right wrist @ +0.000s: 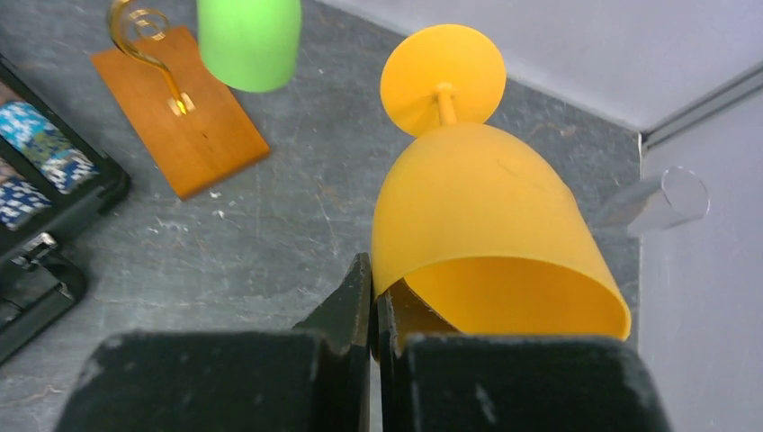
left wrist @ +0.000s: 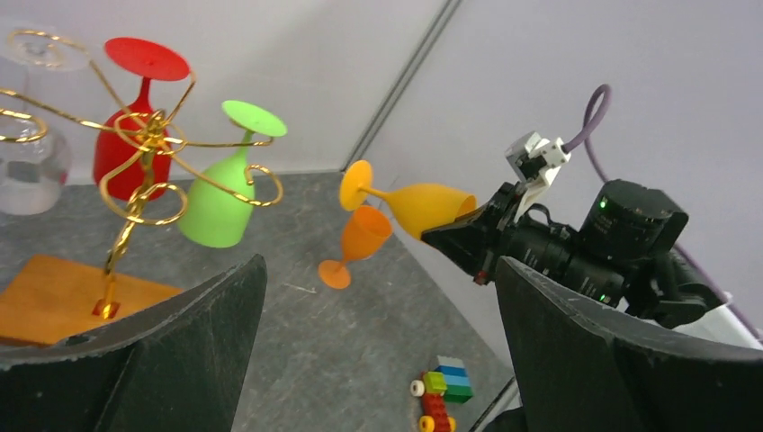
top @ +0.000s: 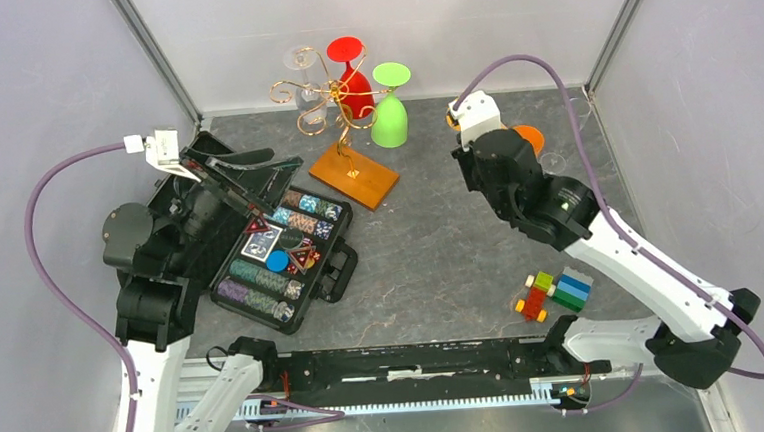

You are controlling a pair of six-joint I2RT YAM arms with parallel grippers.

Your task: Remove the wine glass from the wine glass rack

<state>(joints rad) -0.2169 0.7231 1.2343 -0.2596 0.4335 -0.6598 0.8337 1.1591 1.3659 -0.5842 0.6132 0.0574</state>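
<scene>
The wine glass rack [top: 323, 101], a gold wire tree on an orange-brown wooden base [top: 353, 175], stands at the back. A red glass [top: 354, 87], a green glass [top: 389, 117] and a clear glass [top: 308, 92] hang on it upside down. My right gripper [right wrist: 372, 279] is shut on the rim of a yellow-orange wine glass [right wrist: 477, 207]. It holds the glass on its side in the air, right of the rack, foot pointing away; it also shows in the left wrist view [left wrist: 423, 205]. My left gripper [left wrist: 378, 342] is open and empty above the poker chip case [top: 280, 257].
A darker orange glass [left wrist: 363, 236] stands on the table by the right arm. A clear glass [right wrist: 668, 196] stands by the right wall. A small toy of coloured bricks [top: 553, 294] sits at the front right. Grey walls close in the back and sides.
</scene>
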